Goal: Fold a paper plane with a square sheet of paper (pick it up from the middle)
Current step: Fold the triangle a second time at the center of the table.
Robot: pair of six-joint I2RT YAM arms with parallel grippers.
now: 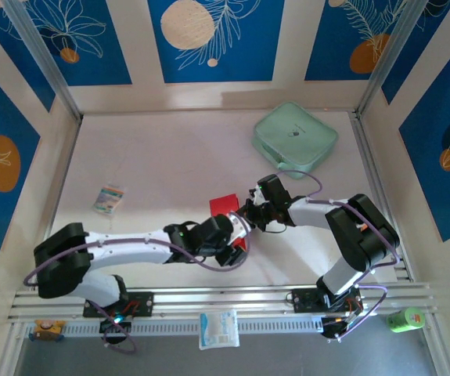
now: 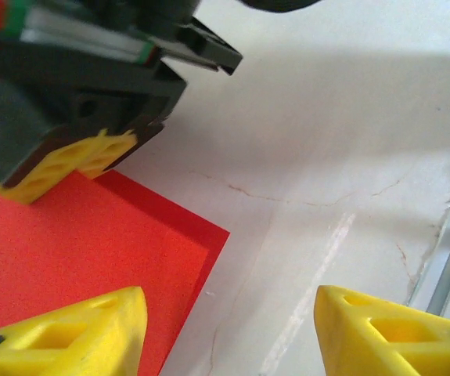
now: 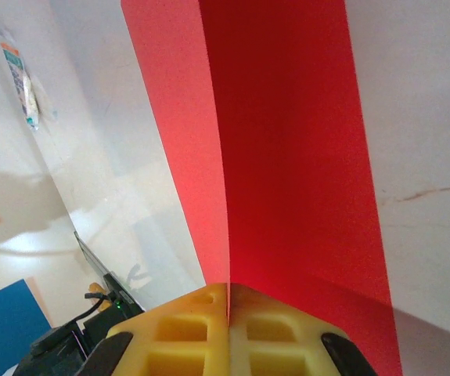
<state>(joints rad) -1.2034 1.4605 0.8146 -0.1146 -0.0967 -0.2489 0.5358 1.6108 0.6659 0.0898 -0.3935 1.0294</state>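
Paper, thin, matte and bright red, lies mid-worktop between the arms. It is pinched in the closed right hand so that a sharp crease stands up along its middle, apparently to set the plane's centre fold. The left hand hovers open over a flat corner of the paper, seemingly ready to press it onto the pale, scuffed surface.

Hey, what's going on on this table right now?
Two robot arms are working on a thin bright red square sheet of paper in the middle of the white table. The right gripper is shut on the sheet's middle, with a crease running away from it. The left gripper is open, low over a corner, holding nothing. A mint-green zip case sits at the back.
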